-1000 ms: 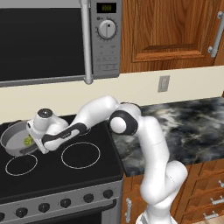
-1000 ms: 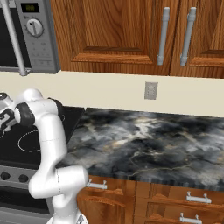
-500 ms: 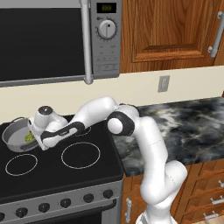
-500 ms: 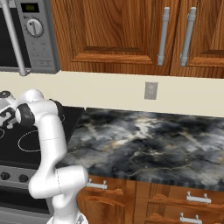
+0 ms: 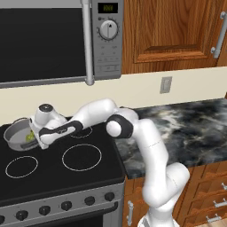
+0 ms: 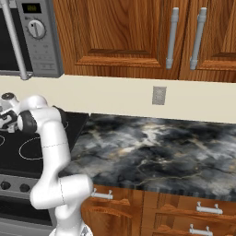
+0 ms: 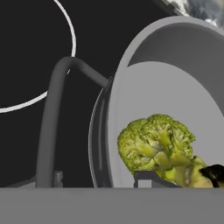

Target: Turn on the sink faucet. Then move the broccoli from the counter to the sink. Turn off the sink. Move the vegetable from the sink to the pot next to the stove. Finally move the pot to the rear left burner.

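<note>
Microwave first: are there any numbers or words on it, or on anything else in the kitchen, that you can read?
Microwave display: small glowing digits, too blurred to read.
Microwave dial: a pointer line, with no readable numbers.
Stove knobs: no markings to make out.
Pot and broccoli: no text.
Wall outlet and cabinets: no text.

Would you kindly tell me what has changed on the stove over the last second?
The arm has carried the pot a little further toward the rear of the stove, gripper at its right rim all the while. The broccoli stays inside the pot. The jaws' spread has hardly changed. Microwave, counter and cabinets are as they were.
</note>
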### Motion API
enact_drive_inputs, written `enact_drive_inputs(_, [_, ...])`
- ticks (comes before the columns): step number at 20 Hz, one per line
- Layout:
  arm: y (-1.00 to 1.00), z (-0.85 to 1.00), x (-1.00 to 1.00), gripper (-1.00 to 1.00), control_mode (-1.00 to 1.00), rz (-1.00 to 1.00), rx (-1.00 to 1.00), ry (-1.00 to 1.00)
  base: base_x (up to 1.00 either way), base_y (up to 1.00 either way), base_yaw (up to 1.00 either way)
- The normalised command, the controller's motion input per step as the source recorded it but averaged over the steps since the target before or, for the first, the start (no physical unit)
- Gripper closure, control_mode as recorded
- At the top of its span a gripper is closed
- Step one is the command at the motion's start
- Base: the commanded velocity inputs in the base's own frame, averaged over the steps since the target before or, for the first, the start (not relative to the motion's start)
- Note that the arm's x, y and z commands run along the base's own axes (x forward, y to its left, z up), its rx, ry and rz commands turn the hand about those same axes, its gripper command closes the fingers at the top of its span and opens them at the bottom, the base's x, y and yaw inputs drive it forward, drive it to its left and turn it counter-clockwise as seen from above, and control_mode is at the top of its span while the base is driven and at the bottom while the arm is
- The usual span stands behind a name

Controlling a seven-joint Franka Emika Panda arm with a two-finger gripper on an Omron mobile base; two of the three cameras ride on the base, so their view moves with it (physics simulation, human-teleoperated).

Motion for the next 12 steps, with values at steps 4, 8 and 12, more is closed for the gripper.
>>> enact_drive_inputs(4, [0.0,-0.06,0.22,1.0,-1.0,-0.03,0.0,0.06,0.0,0.0,0.0])
enact_drive_inputs(8, [0.0,-0.11,0.06,1.0,-1.0,-0.01,0.0,0.04,0.0,0.0,0.0])
enact_drive_inputs(12, [0.0,-0.12,0.03,1.0,-1.0,0.0,0.0,0.04,0.0,0.0,0.0])
